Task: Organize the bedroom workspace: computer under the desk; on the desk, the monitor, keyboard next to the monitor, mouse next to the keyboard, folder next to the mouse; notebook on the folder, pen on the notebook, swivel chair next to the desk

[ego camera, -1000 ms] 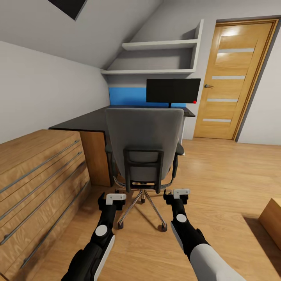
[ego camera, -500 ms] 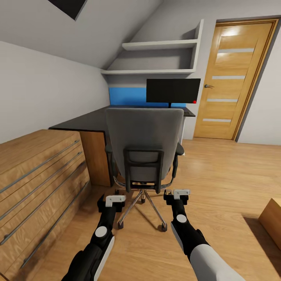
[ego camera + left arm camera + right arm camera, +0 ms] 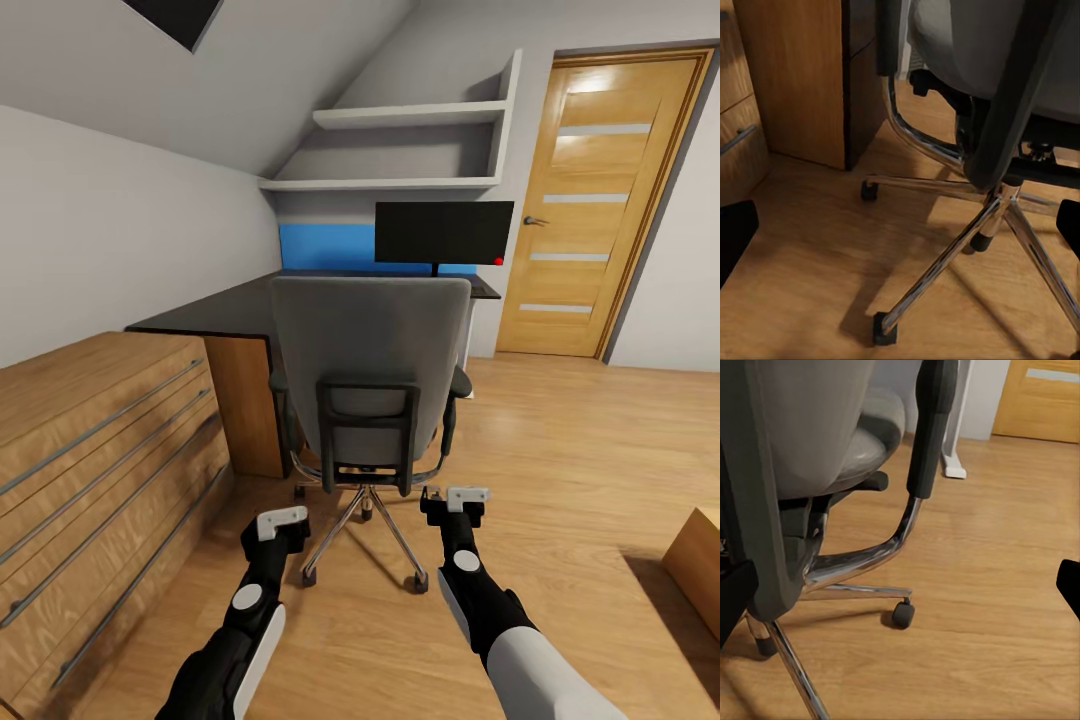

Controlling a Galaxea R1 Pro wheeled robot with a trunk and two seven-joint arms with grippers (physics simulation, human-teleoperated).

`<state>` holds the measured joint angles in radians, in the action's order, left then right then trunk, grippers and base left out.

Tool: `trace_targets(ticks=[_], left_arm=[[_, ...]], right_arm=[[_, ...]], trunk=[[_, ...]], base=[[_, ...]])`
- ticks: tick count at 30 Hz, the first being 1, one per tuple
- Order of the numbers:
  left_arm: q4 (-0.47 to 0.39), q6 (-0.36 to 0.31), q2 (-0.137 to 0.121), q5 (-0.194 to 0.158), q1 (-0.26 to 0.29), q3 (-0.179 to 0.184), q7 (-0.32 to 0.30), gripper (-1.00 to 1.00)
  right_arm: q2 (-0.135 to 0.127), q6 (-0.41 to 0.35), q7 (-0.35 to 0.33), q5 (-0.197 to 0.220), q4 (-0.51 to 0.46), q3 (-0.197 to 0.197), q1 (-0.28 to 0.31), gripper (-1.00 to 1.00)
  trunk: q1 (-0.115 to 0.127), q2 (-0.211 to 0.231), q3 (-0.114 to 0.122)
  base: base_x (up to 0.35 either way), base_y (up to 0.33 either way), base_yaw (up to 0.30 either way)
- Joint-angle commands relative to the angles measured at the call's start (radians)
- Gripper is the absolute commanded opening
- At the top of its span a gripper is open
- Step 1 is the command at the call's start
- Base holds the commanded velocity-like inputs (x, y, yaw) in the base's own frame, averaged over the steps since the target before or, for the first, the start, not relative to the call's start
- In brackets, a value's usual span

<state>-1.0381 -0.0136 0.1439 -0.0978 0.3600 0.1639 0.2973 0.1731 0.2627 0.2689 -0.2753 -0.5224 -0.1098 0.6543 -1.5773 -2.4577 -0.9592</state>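
Swivel chair point(image 3: 368, 385) faces the desk point(image 3: 225, 305), its back to the camera.

Left gripper point(image 3: 280, 521) hangs behind the chair, fingers spread wide; chair has a tall grey back, black frame and armrests, chrome star base on castors (seat tucked toward desk); monitor point(image 3: 444, 232) beyond it; right gripper point(image 3: 455, 497) behind chair, fingers wide apart.

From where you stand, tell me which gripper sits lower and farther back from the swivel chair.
The left gripper. It hangs above and behind the swivel chair's chrome base, while the right gripper sits higher, closer to the chair.
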Motion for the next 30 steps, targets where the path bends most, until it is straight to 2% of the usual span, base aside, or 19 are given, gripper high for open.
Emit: trace_targets(ticks=[1,10,15,22,30], left_arm=[[-0.001,-0.001,-0.001,-0.011,0.0,0.004,0.005,1.0],[-0.002,0.036,-0.001,-0.009,0.0,0.006,-0.001,1.0],[-0.001,0.045,-0.004,-0.009,0.0,0.0,-0.001,1.0],[0.0,0.049,-0.023,-0.011,0.0,-0.004,0.004,1.0],[0.0,0.051,-0.027,-0.011,0.0,-0.004,0.008,1.0]], right_arm=[[0.001,0.004,0.0,-0.01,0.001,-0.007,0.001,1.0],[0.001,0.005,-0.003,-0.01,0.002,-0.007,-0.009,1.0],[0.001,0.012,-0.003,-0.012,-0.001,-0.007,-0.029,1.0],[0.001,0.013,-0.004,-0.013,-0.002,-0.007,-0.034,1.0],[-0.027,0.017,-0.005,-0.012,-0.001,-0.007,-0.036,1.0]], trunk=[[0.0,0.0,-0.001],[0.0,0.0,-0.001],[0.0,0.0,-0.001],[0.0,0.0,-0.001],[0.0,0.0,-0.001]], base=[[0.0,0.0,0.0],[0.008,0.0,0.0],[0.234,0.0,0.0],[0.224,0.0,0.0],[0.071,0.011,0.0]])
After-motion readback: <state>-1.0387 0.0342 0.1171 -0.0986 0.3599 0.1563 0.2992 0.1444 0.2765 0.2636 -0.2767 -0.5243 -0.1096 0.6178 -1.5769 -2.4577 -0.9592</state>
